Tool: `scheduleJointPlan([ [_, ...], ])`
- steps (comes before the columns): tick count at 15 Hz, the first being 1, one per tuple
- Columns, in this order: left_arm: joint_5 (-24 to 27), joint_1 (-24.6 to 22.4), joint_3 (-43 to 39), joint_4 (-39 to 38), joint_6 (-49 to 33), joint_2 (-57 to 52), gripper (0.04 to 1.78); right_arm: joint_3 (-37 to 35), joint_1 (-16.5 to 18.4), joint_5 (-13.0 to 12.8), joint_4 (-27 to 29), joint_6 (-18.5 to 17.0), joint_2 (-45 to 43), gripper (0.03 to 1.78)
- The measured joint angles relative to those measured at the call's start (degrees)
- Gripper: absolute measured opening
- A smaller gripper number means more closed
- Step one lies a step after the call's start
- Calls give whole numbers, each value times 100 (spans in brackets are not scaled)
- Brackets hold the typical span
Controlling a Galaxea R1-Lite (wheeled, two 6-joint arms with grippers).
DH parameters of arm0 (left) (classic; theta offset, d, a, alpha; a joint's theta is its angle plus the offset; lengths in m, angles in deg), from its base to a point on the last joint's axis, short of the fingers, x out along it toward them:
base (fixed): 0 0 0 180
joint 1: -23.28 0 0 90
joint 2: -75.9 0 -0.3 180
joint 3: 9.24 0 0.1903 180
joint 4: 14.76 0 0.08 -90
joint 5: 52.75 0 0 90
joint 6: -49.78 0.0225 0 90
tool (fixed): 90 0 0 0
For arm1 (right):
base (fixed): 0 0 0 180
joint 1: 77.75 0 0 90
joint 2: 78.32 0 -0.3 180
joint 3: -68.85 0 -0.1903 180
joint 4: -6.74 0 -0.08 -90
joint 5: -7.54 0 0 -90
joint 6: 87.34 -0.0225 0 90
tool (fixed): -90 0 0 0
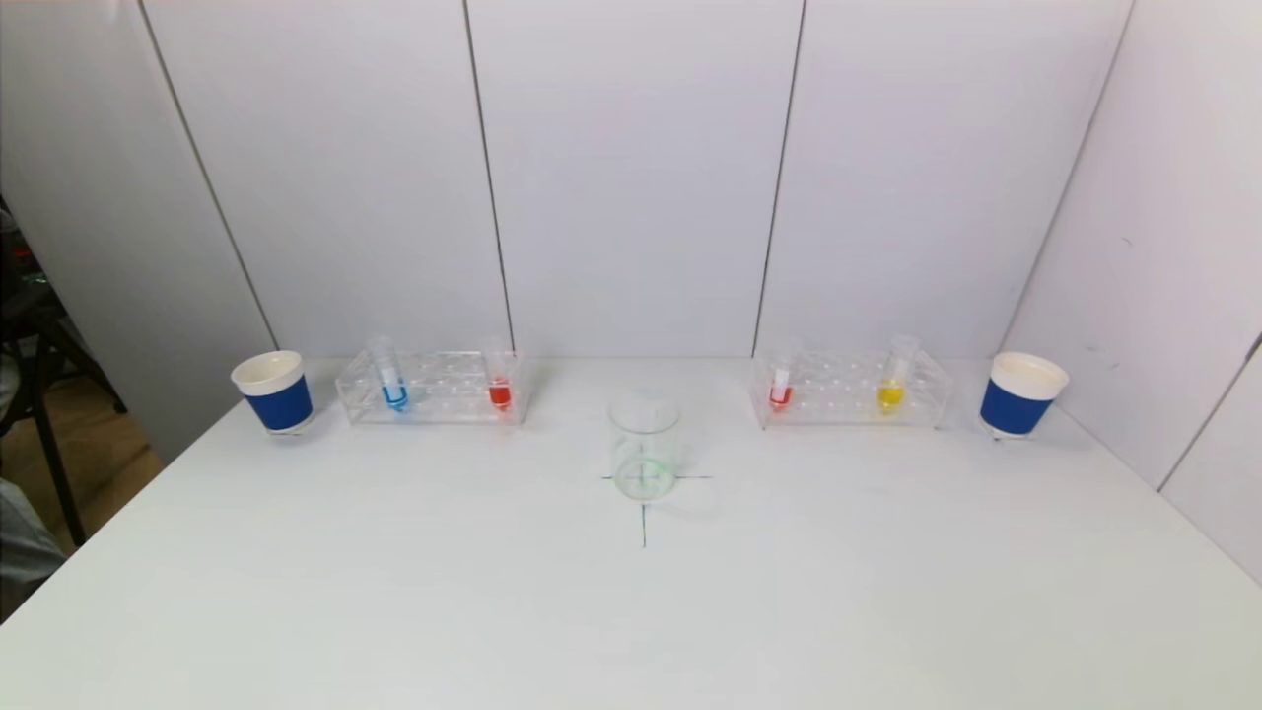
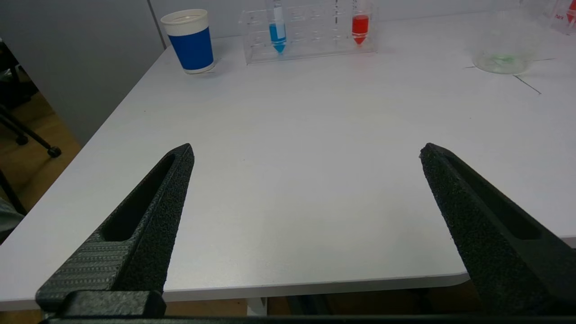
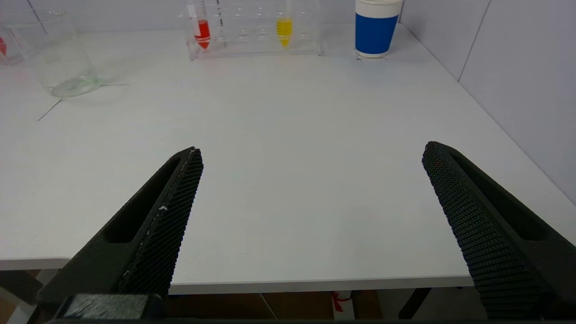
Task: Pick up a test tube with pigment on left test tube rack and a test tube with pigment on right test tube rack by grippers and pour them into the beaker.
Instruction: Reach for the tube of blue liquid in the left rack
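Black left gripper (image 2: 306,150) parked at near table edge, jaws wide, empty; right gripper (image 3: 311,150) same. Left rack (image 1: 431,387) holds blue tube (image 1: 392,380) and red tube (image 1: 500,380); clear beaker (image 1: 644,447) centre; right rack (image 1: 850,390) holds red and yellow tubes.

Bright, even overhead light floods the white table (image 1: 631,611); only faint soft shadows sit beside the beaker (image 1: 644,449) and cups. Mild haze, no harsh glare, focus acceptable throughout.
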Motion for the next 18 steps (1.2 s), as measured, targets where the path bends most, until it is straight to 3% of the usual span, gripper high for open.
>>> scheduleJointPlan([
  [18, 0, 0, 0, 0, 6, 0, 176, 0, 0, 1, 1, -2, 0, 177],
])
